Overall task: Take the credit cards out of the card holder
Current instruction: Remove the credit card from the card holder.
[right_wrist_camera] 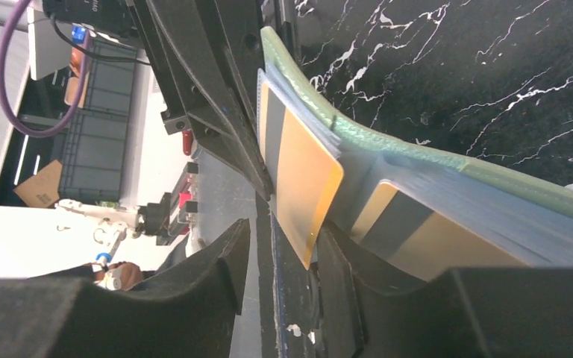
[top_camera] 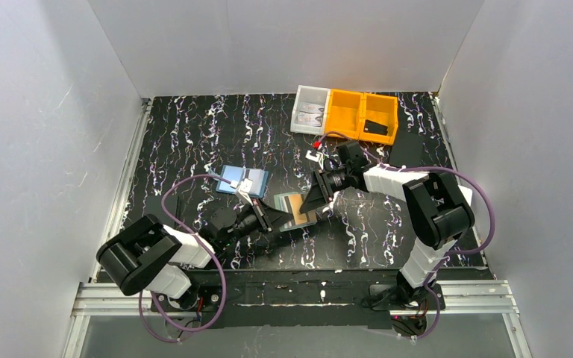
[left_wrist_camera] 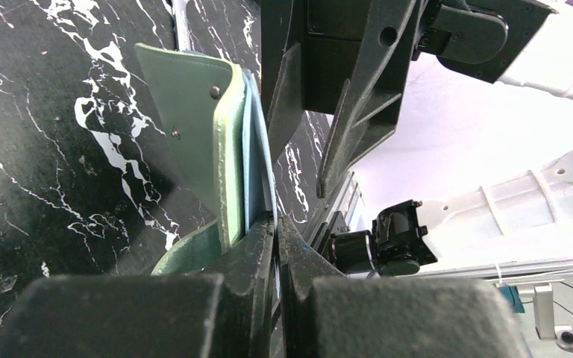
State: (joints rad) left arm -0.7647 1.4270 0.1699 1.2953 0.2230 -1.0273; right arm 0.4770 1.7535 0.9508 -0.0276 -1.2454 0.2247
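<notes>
The right gripper [right_wrist_camera: 283, 237] stands part open, its 2 black fingers straddling the lower corner of a thin orange plastic credit card [right_wrist_camera: 302, 175] with a dark stripe; a gap shows on 1 side. The card juts from a slot of the soft sage-green card holder [right_wrist_camera: 358, 138], which is spread open near the middle of the black, white-veined table [right_wrist_camera: 455, 67]. Another tan card [right_wrist_camera: 433, 250] sits in the neighbouring slot. The left gripper [left_wrist_camera: 276, 227] is clamped tight on 1 end of the holder.
</notes>
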